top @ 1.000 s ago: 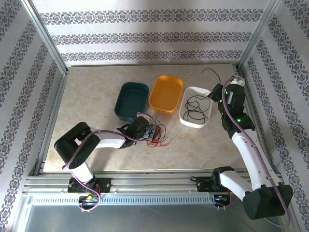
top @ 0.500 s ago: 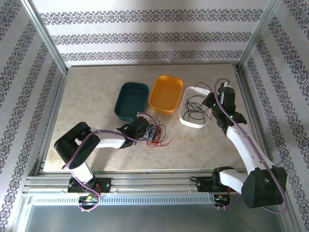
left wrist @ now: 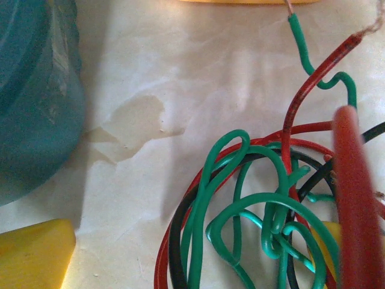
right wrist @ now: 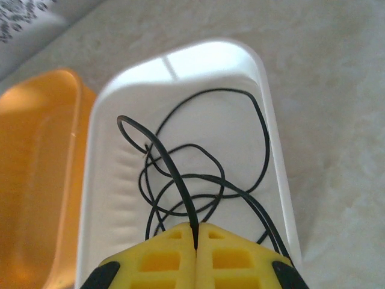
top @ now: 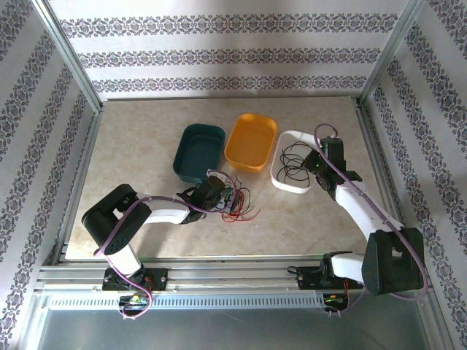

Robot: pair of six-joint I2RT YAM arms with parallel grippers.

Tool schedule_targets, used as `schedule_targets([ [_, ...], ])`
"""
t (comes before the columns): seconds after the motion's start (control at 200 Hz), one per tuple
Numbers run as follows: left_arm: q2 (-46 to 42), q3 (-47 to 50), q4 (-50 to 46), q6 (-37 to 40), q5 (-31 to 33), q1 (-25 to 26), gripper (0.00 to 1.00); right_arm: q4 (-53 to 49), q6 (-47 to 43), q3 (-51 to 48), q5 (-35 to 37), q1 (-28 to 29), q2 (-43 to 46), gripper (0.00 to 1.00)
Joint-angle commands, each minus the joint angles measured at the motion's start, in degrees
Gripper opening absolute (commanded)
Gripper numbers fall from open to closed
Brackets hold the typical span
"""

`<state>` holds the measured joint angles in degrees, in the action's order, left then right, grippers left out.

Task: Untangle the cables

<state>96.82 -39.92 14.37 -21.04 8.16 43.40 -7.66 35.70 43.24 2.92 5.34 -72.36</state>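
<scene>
Pincers split the work: your right pincer (right wrist: 195, 232) is clenched on the black cable (right wrist: 170, 170) over the white tray (right wrist: 278, 156), probably to keep it apart. Your left pincer (top: 225, 197) gapes wide at the red-green tangle (left wrist: 258, 211) on the desk (left wrist: 180, 72).

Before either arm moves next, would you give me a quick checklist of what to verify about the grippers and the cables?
1. Right gripper shut on the black cable: ok.
2. That cable's loops lying inside the white tray: ok.
3. Left gripper open at the tangle: ok.
4. Red, green and black strands of the tangle separated: not ok, they are interlaced.
5. Which strand would pull free first: cannot tell.
</scene>
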Motion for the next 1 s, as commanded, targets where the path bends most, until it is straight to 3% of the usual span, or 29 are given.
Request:
schedule_targets([
  [0.0,-0.3,0.5,-3.2,0.0,1.8,-0.6,0.98,1.2,1.0,-1.0,0.6,-0.5,-2.6,0.00],
  [0.66,-0.3,0.4,-3.2,0.6,0.8,-0.6,0.98,0.4,0.7,0.2,-1.3,-0.5,-8.3,0.00],
  [0.715,-0.3,0.4,-3.1,0.6,0.8,-0.6,0.98,0.1,0.7,0.3,-1.1,-0.5,-7.9,0.06],
  [0.854,-0.6,0.6,-2.9,0.6,0.9,-0.6,0.98,0.0,0.9,-0.2,1.9,-0.4,-4.5,0.32],
  [0.994,-0.7,0.8,-2.7,0.6,0.8,-0.6,0.99,-0.4,1.0,-1.3,6.7,-0.3,0.4,0.39],
])
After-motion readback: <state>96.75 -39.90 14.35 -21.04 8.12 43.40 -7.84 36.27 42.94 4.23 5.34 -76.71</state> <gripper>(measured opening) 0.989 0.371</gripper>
